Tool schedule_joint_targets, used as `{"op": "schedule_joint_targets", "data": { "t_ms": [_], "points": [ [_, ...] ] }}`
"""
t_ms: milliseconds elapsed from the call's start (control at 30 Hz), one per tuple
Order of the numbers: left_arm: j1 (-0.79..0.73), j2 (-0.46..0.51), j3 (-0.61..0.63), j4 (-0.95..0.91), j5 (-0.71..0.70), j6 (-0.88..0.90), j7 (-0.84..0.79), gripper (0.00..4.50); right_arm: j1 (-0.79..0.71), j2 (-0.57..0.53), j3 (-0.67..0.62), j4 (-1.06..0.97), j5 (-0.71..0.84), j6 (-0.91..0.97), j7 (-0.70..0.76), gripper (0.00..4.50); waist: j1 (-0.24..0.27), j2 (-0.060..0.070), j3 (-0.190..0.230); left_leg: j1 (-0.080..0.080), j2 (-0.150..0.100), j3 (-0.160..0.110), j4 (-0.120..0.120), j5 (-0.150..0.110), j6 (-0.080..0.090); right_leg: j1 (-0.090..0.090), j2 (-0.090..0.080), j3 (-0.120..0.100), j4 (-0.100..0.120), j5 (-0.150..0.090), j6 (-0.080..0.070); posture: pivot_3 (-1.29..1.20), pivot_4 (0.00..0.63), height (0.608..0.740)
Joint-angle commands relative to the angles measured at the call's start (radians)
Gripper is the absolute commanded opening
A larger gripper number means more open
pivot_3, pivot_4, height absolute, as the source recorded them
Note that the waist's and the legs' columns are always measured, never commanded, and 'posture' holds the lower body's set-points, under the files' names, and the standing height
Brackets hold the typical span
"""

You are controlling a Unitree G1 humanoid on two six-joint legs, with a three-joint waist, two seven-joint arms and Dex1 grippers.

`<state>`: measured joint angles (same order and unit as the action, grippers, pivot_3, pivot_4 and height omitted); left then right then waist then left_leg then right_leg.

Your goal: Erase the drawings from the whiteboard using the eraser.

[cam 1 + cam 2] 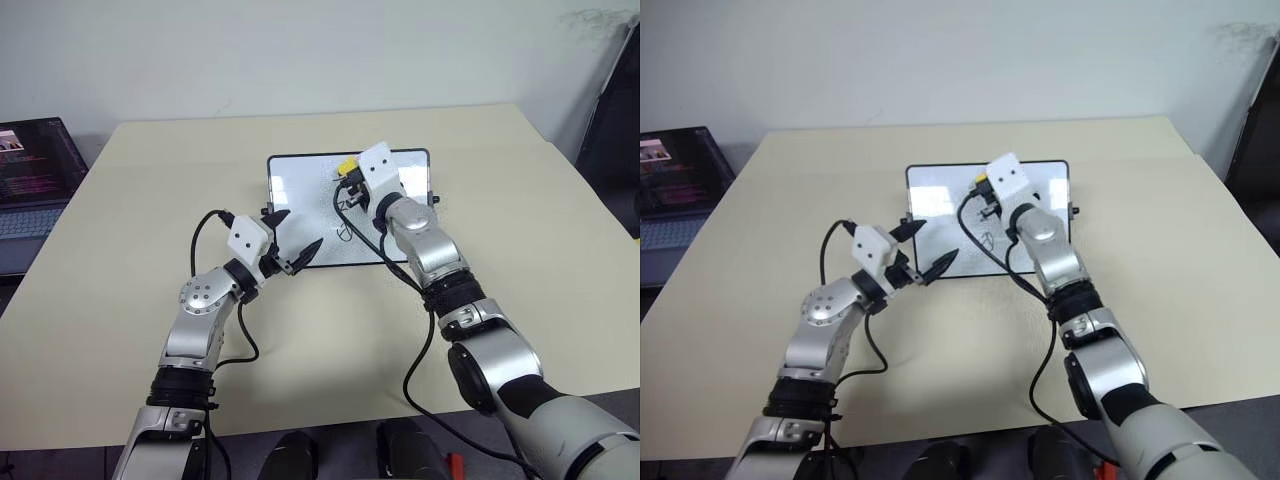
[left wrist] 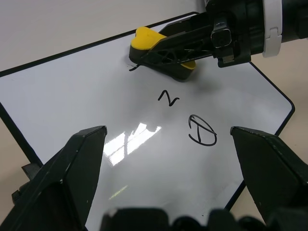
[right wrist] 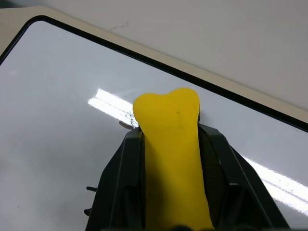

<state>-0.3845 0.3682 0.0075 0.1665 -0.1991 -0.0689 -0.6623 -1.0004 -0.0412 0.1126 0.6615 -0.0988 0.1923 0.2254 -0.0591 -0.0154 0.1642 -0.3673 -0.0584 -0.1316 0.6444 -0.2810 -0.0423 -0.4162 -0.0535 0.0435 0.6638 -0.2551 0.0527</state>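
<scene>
Wiping step under way: right gripper (image 2: 159, 53) clamped on yellow eraser (image 3: 171, 144), pressed to whiteboard (image 2: 86, 96) at topmost mark; two drawings (image 2: 202, 130) just below await; left gripper (image 1: 290, 243) open, empty.

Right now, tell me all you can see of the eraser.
The eraser is a small oblong yellow block, waisted in the middle with a rounded end, over a dark underside. The right gripper is shut on its long sides. It lies low over the whiteboard, dark side down, covering most of the top drawing; actual contact with the board cannot be confirmed. The two lower marks are untouched.
</scene>
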Motion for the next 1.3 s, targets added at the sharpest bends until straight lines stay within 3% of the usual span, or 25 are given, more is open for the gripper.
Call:
{"op": "schedule_joint_targets", "data": {
  "t_ms": [33,767,1300],
  "points": [
    [0.003,0.011,0.018,-0.046,-0.003,-0.006,0.009,4.50,-0.037,0.010,0.013,-0.004,-0.010,-0.001,0.000,1.20,0.000,0.000,0.000,0.000,0.000,0.000,0.000,0.000,0.000,0.000,0.000,0.000,0.000,0.000,0.000,0.00,0.150,0.740],
    [0.041,0.016,0.021,-0.079,-0.004,-0.001,0.035,4.50,-0.030,0.032,0.008,-0.038,0.033,-0.052,0.033,1.20,0.000,0.000,0.000,0.000,0.000,0.000,0.000,0.000,0.000,0.000,0.000,0.000,0.000,0.000,0.000,0.00,0.150,0.740],
    [0.006,0.008,0.008,-0.042,-0.005,-0.002,0.009,4.50,-0.010,-0.011,-0.007,-0.062,0.002,-0.022,-0.052,1.20,0.001,0.000,0.000,0.000,0.000,0.000,0.000,0.000,0.000,0.000,0.000,0.000,0.000,0.000,0.000,0.00,0.150,0.740]
  ]
}}
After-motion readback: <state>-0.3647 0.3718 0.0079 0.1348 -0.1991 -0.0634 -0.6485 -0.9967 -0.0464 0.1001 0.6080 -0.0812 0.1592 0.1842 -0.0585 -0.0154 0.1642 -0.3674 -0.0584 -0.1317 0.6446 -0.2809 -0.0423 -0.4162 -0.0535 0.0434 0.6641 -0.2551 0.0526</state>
